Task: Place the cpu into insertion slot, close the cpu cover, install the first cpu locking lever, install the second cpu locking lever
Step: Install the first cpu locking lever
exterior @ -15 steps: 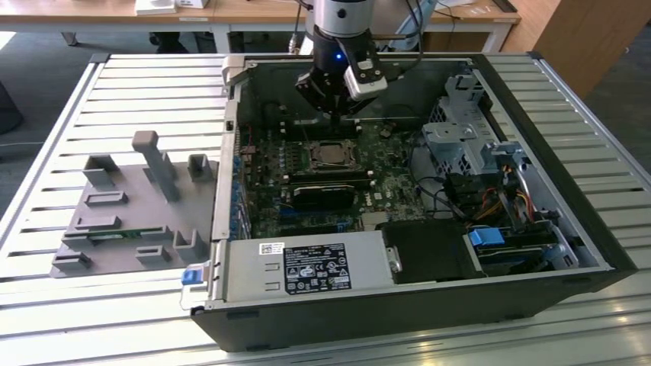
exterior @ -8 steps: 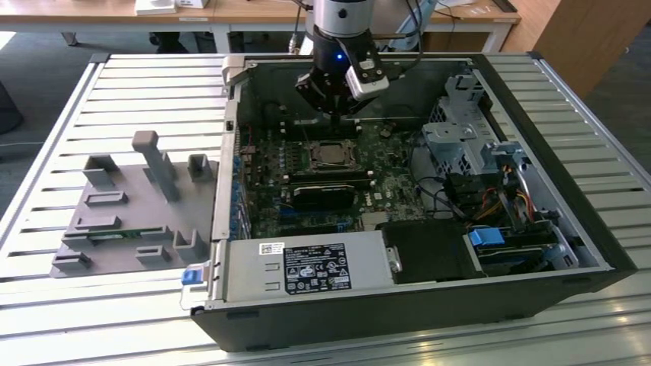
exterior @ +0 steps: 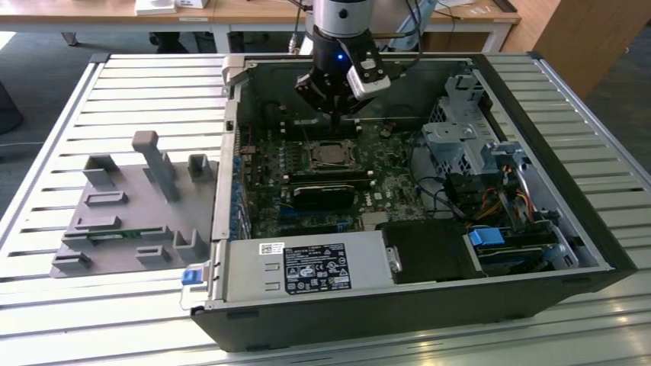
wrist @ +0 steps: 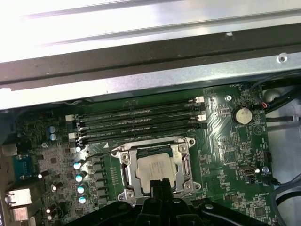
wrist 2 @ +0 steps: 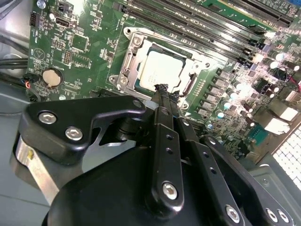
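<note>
Green motherboard [exterior: 392, 183] lies inside an open black computer case [exterior: 600, 229] on a slatted metal bench [exterior: 152, 84]. In the exterior view the cpu [exterior: 328, 155] sits in its socket near the middle of the board, its dull metallic top showing through the window of the cpu cover [wrist 2: 128, 69], which lies flat around it. The end effector [exterior: 341, 126] hangs from the arm at the socket's 12 o'clock edge in the exterior view. In both wrist views its black fingers are drawn together with no gap between the tips, and the tips hover above the socket. Nothing is pinched there. A black card [exterior: 325, 194] stands at 6 o'clock from the socket in the exterior view, and a silver power supply [exterior: 305, 267] lies beyond it at the case's 6 o'clock wall. A grey fixture plate [exterior: 122, 221] rests on the bench at 9 o'clock from the case. In the first wrist view, long memory slots [wrist: 136, 122] run just beside the socket, with a coin cell [wrist: 242, 114] farther off.
</note>
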`<state>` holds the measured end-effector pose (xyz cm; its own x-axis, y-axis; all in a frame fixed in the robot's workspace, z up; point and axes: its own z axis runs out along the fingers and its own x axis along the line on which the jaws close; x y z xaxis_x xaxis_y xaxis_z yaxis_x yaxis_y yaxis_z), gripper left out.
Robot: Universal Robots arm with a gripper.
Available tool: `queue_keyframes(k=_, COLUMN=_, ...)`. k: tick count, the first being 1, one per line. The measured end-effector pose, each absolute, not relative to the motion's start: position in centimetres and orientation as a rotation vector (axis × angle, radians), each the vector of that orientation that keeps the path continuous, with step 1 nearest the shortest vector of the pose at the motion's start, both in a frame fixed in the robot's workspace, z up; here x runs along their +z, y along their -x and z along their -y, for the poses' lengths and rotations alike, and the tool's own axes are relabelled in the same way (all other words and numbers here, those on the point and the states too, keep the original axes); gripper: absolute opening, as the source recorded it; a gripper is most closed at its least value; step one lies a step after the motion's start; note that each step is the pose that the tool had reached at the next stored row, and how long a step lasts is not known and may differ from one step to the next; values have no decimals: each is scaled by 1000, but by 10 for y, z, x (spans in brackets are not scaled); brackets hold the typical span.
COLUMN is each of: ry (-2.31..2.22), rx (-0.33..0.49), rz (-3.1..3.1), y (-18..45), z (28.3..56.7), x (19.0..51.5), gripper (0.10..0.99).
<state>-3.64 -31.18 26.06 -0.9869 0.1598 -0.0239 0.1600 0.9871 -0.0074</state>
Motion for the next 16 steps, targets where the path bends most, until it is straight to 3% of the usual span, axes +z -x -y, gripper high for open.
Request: queue_keyframes(k=16, ry=-187, rx=31, rz=-3113, y=52, z=313, x=260, gripper=118)
